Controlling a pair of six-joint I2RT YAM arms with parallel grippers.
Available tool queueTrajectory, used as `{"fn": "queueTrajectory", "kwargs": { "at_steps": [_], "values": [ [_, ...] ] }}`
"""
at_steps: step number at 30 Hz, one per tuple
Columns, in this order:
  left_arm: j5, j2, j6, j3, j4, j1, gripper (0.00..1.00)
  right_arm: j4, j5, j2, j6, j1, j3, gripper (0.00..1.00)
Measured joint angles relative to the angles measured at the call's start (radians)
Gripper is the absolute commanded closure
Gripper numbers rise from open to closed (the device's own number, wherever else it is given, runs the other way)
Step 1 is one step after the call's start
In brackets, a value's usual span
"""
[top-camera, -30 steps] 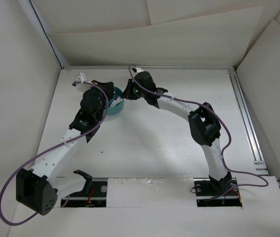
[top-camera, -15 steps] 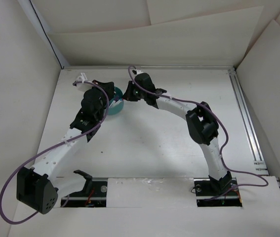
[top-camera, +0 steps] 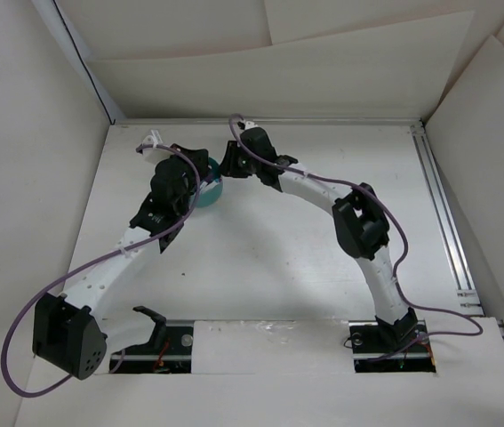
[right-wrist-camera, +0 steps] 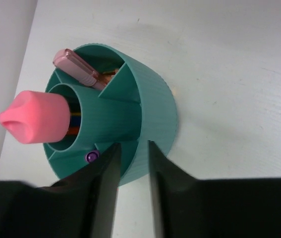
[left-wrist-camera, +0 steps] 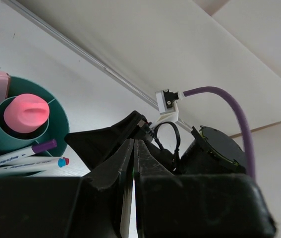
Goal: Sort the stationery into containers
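Stationery [right-wrist-camera: 31, 116] inside teal cup [right-wrist-camera: 152, 111]

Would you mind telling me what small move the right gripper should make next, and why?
Probably move the right gripper in over the teal cup, to close on a pen there. Its jaws stand apart and hold nothing, and the purple-ended pen sits in a compartment beneath it.

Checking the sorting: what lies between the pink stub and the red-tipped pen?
The purple-tipped pen lies between the pink stub and the red-tipped pen, seen in the left wrist view.
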Motion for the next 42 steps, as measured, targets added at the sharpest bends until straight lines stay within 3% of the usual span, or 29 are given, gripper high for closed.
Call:
{"fn": "queueTrajectory", "kwargs": {
  "at_steps": [11, 18, 20, 21, 25, 28, 32, 34, 35, 36, 42],
  "values": [
    [0.0, 0.001, 0.0, 0.0, 0.0, 0.013, 0.99, -0.025, 0.015, 0.068, -0.001, 0.0, 0.081, 0.87],
    [0.0, 0.001, 0.005, 0.0, 0.0, 0.016, 0.99, -0.034, 0.016, 0.137, -0.002, -0.008, 0.188, 0.86],
    [0.0, 0.001, 0.006, 0.0, 0.0, 0.016, 0.99, -0.045, 0.001, 0.168, 0.001, -0.013, 0.243, 0.82],
    [0.0, 0.002, 0.006, 0.0, 0.0, 0.016, 0.99, -0.046, -0.011, 0.182, 0.004, -0.016, 0.267, 0.69],
    [0.0, 0.006, 0.008, 0.0, -0.001, 0.016, 0.98, -0.042, -0.063, 0.198, 0.021, -0.027, 0.307, 0.44],
    [-0.001, 0.006, 0.008, 0.002, -0.004, 0.016, 0.98, -0.039, -0.097, 0.178, 0.017, -0.041, 0.301, 0.37],
    [-0.028, 0.018, 0.008, 0.014, -0.014, 0.016, 0.98, -0.027, -0.122, 0.053, 0.0, -0.065, 0.159, 0.37],
    [-0.049, 0.034, 0.008, 0.024, -0.033, 0.029, 1.0, -0.025, -0.124, -0.04, -0.013, -0.076, 0.065, 0.52],
    [-0.061, 0.04, 0.008, 0.024, -0.043, 0.042, 1.0, -0.013, -0.125, -0.085, -0.021, -0.082, 0.02, 0.83],
    [-0.072, 0.047, 0.001, 0.024, -0.058, 0.059, 1.0, -0.003, -0.124, -0.133, -0.03, -0.087, -0.027, 0.98],
    [-0.106, 0.084, -0.043, 0.022, -0.127, 0.181, 1.0, 0.029, -0.084, -0.387, -0.047, -0.094, -0.297, 1.0]
  ]
}}
